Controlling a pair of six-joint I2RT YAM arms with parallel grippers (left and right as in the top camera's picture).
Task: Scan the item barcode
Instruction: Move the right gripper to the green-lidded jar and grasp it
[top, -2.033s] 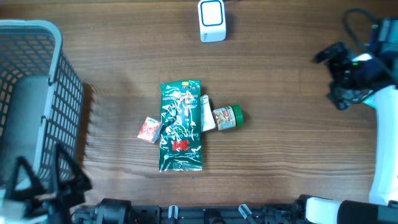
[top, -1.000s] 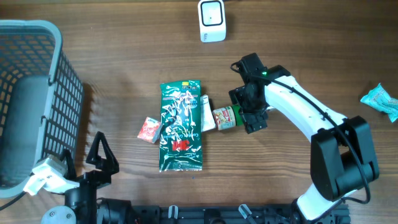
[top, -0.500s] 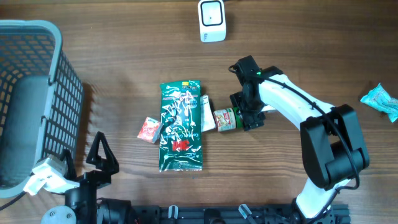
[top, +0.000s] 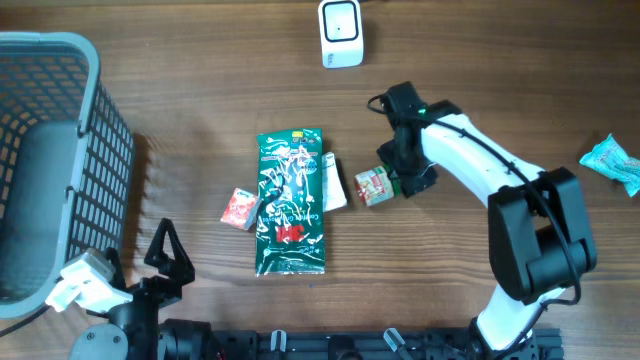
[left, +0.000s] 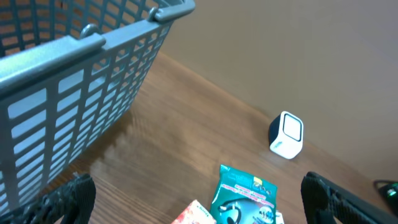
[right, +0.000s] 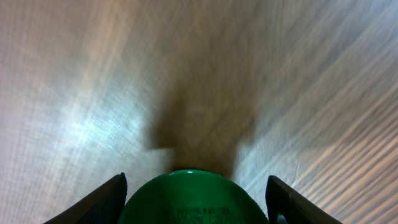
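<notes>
A small jar (top: 371, 186) with a green lid (right: 191, 198) lies tilted just right of the white tube (top: 333, 183), mid-table. My right gripper (top: 392, 180) is shut on the jar; in the right wrist view the lid fills the gap between both fingers (right: 115, 200), with its shadow on the wood beneath. The white scanner (top: 341, 33) stands at the table's far edge and shows in the left wrist view too, as the scanner (left: 286, 134). My left gripper (top: 165, 262) is open and empty near the front left, well away from the items.
A green packet (top: 291, 203) lies flat at centre with a small red packet (top: 239, 208) at its left. A grey mesh basket (top: 95, 120) fills the left side. A light-blue packet (top: 612, 163) lies at the far right edge.
My right gripper closed round the jar and drew it slightly right and away from the tube, turning it. The left arm moved down.
</notes>
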